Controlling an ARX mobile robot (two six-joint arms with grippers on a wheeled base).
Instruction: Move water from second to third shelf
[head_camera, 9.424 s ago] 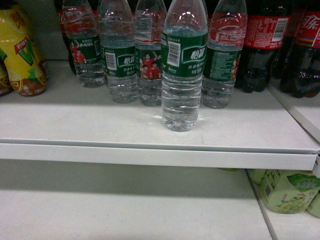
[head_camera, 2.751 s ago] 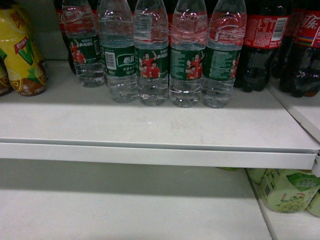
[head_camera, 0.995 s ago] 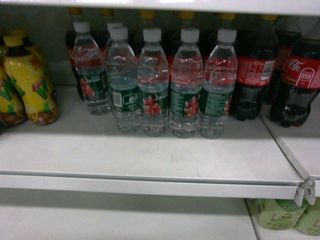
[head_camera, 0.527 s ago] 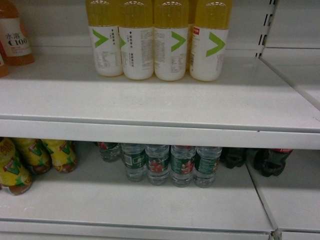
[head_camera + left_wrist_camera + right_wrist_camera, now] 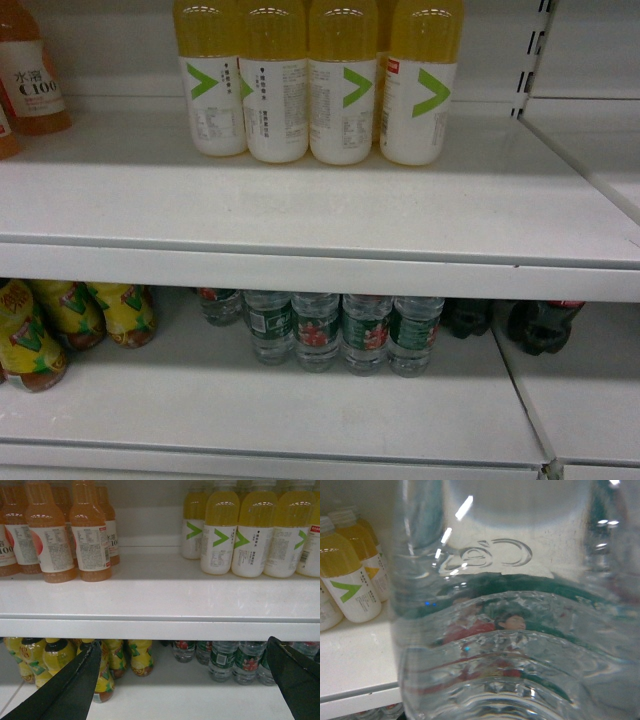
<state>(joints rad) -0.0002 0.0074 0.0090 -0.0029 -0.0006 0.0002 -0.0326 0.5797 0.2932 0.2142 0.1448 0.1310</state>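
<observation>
**Carrying water up, not yet set down**

Seeing the water bottle [image 5: 510, 630] pressed close against the right wrist camera and filling nearly the whole view: clear ribbed plastic, green label band, red figures glimpsed through the water. Hangs in front of the edge of the upper shelf [image 5: 320, 215], about level with the yellow drinks [image 5: 320, 90] standing there. Touches no shelf as far as can be seen. Appears nowhere in the head view.

Cannot see the fingers of the right claw in any view. Judging from a bottle up in open air this close to the wrist, most likely clamped on it.

Finding the left claw [image 5: 183, 644] spread wide apart, gripping nothing, low before the shelf front and well clear of the orange drinks [image 5: 60, 535].

Judged about half done. Already off the lower shelf [image 5: 300, 410], away from the row of matching bottles [image 5: 340, 330] lined up beside the cola [image 5: 540, 325], and already raised to the height of the shelf above.

Left to do:
- Reaching in over the bare front strip of the upper shelf.
- Setting the bottle upright short of the yellow drinks.
- Letting go, then backing the arm out.

Worth watching: knocking the yellow row on the way in, or releasing with the base half over the shelf lip.
</observation>
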